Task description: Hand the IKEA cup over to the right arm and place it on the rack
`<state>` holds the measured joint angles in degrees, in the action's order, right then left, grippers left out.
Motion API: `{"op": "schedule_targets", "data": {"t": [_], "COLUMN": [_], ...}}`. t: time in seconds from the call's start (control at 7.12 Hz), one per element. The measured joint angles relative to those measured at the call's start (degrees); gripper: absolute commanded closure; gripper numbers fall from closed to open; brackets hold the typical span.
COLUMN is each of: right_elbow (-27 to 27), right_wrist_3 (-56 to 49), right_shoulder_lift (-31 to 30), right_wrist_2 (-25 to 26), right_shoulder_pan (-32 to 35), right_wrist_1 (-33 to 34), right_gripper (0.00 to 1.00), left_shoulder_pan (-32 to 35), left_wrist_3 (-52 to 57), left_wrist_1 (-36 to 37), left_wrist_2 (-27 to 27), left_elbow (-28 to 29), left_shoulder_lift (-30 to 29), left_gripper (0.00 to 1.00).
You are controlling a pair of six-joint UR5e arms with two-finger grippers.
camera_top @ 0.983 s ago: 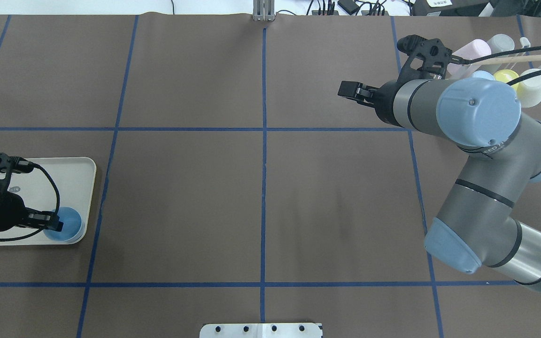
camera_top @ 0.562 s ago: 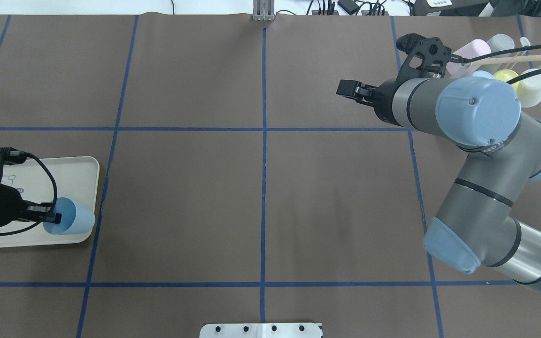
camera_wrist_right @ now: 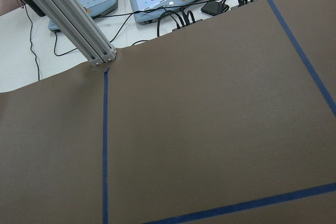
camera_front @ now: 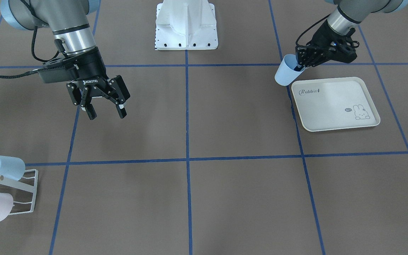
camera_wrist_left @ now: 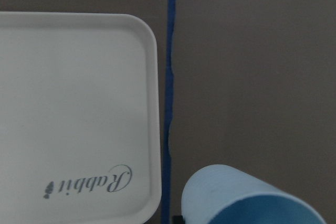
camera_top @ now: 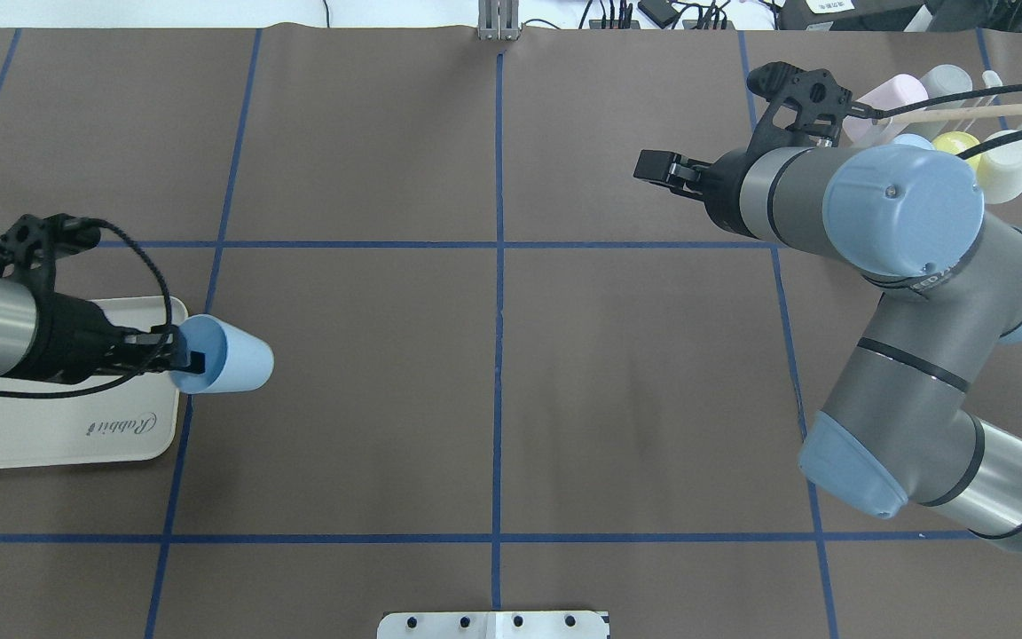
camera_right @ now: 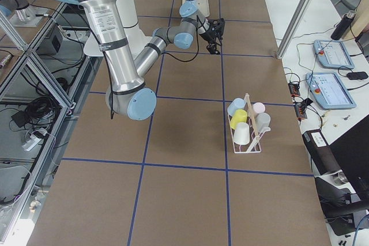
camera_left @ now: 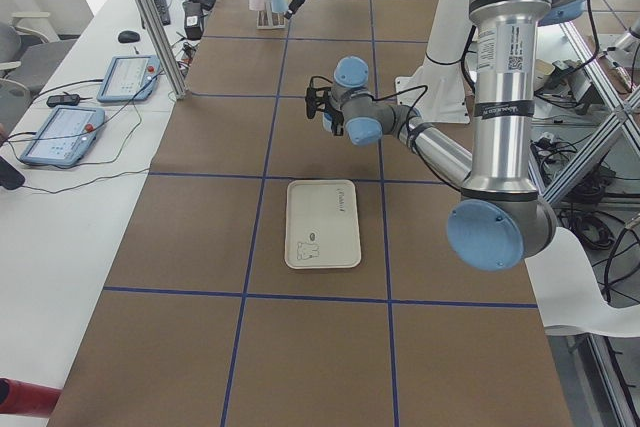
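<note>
Brown paper covers the table, and the handoff gets played out across its full width. On the robot's left side the cream tray is laid flat. The wire rack is tucked in the far right corner, already loaded with a few cups. The blue cup is held in the air just past the tray's inner edge and tipped on its side. Its base is pointed toward the table's middle and its mouth back at the left gripper, which is clamped on the rim with one finger inside. The right gripper is spread wide with nothing in it, well apart across the centre line. So the base end is probably what gets offered, once that gap is closed.
</note>
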<state>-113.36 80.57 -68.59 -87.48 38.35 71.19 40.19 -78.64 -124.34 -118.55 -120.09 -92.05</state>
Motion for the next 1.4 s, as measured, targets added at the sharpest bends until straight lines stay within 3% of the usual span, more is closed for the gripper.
{"op": "schedule_targets", "data": {"t": [0.42, 0.84, 0.98, 1.12, 1.4], "right_elbow": [-0.44, -2.28, -3.24, -3.66, -4.0], "right_wrist_3": [0.09, 5.53, 9.22, 15.52, 25.15], "right_shoulder_lift": [0.07, 0.17, 0.35, 0.67, 1.02], "right_wrist_2": [-0.09, -0.77, -0.85, -0.83, -0.66], "right_shoulder_pan": [-0.03, -0.26, -0.72, -1.41, -1.92], "right_wrist_1": [-0.02, -1.11, -2.56, -6.44, -13.17], "right_gripper": [0.0, 0.0, 0.0, 0.0, 0.0], "left_shoulder_pan": [-1.58, -5.82, -5.86, -5.7, -5.52], "left_wrist_3": [-14.9, -21.46, -24.83, -29.77, -35.34], "left_wrist_1": [-0.75, -2.3, -6.07, -14.56, -28.52], "left_wrist_2": [1.01, 8.39, 9.72, 12.12, 15.67], "left_elbow": [6.03, 15.27, 17.18, 18.76, 21.12], "left_shoulder_lift": [-14.88, -26.76, -29.24, -29.62, -26.63], "left_gripper": [1.0, 1.0, 1.0, 1.0, 1.0]}}
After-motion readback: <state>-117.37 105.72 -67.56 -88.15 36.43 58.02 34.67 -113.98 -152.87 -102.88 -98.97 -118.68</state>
